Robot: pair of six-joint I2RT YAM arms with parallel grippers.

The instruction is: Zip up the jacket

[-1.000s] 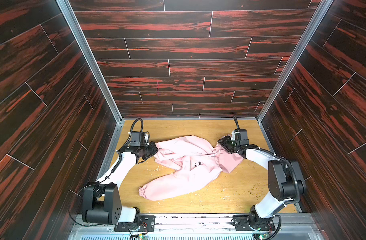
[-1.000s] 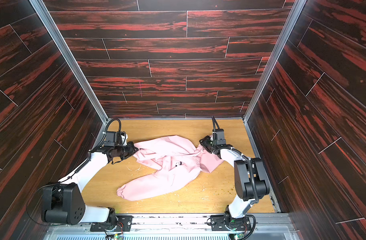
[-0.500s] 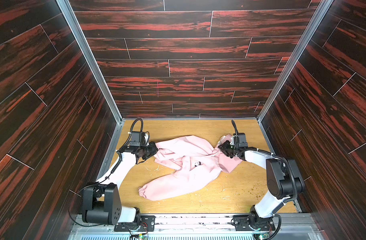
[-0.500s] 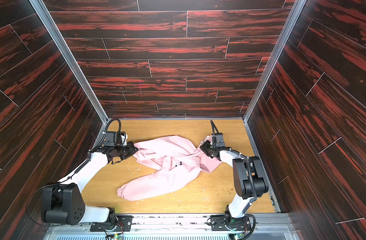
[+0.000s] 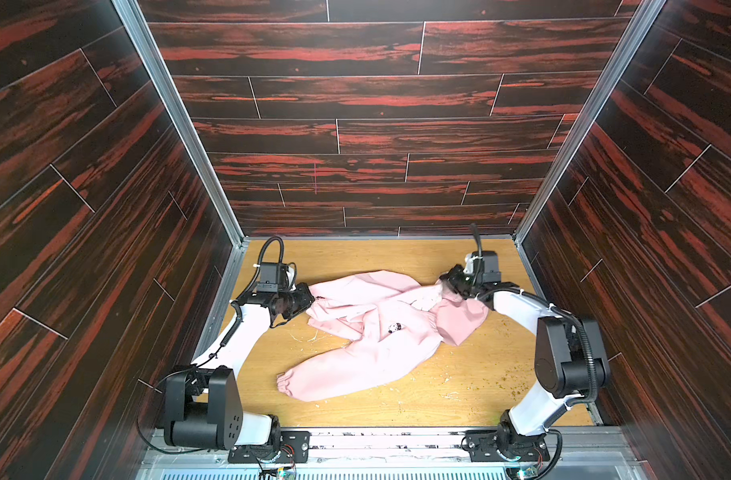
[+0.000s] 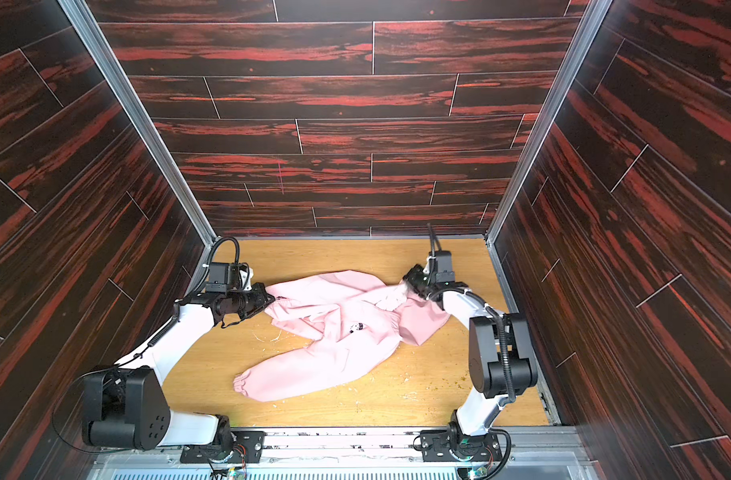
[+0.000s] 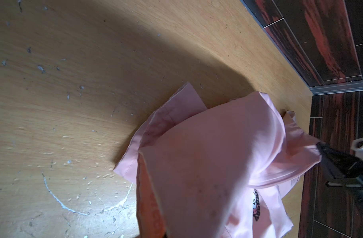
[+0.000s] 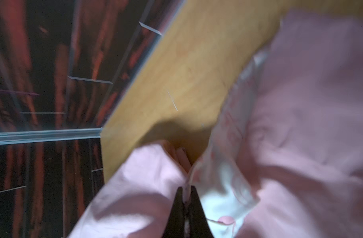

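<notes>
Pink jacket (image 5: pixel 376 340) lies rumpled and twisted; one sleeve (image 5: pixel 334 374) sprawls forward.

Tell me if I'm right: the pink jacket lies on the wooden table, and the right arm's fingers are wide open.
No: the right fingers are shut on a fold of the jacket, as the right wrist view shows. Otherwise yes.

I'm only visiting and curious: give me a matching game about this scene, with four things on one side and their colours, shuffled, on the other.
Things:
1. jacket
2. table
3. walls
4. cartoon print on the jacket

Colours:
A. black and white
B. light brown wood
C. pale pink
D. dark with red streaks

Pairs: 1-C, 2-B, 3-D, 4-A
</notes>
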